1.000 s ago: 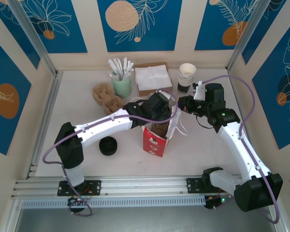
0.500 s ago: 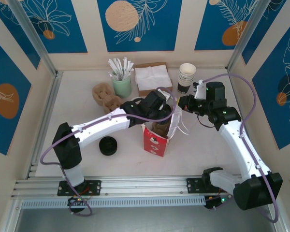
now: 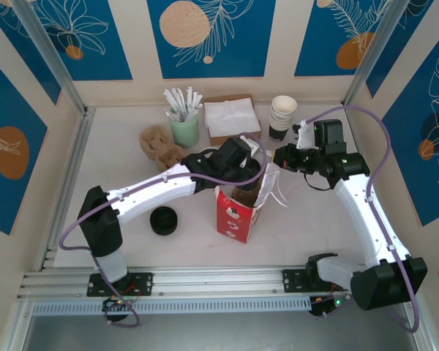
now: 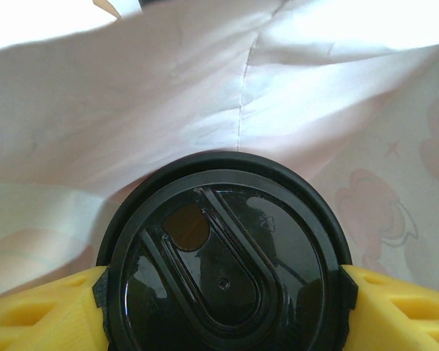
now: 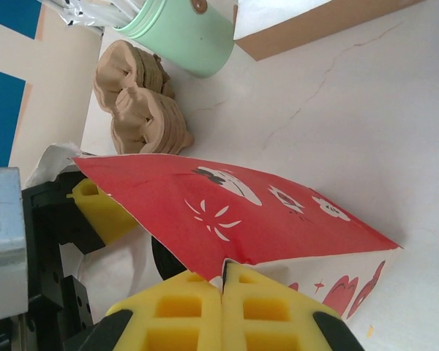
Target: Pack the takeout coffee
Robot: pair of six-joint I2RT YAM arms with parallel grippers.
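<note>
The left gripper (image 4: 223, 296) grasps the takeout coffee (image 4: 223, 248) inside the red-and-white bag (image 3: 233, 216) at the middle of the tabletop (image 3: 117, 146) — the right gripper (image 5: 223, 292) clenches the bag's top edge.

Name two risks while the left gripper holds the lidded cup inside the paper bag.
The left gripper clamps the small paper cup with round black plastic lid by the lid's rim; it may pop off. The right gripper pinches the red-and-white paper bag by its edge; it could slip or tear.
</note>
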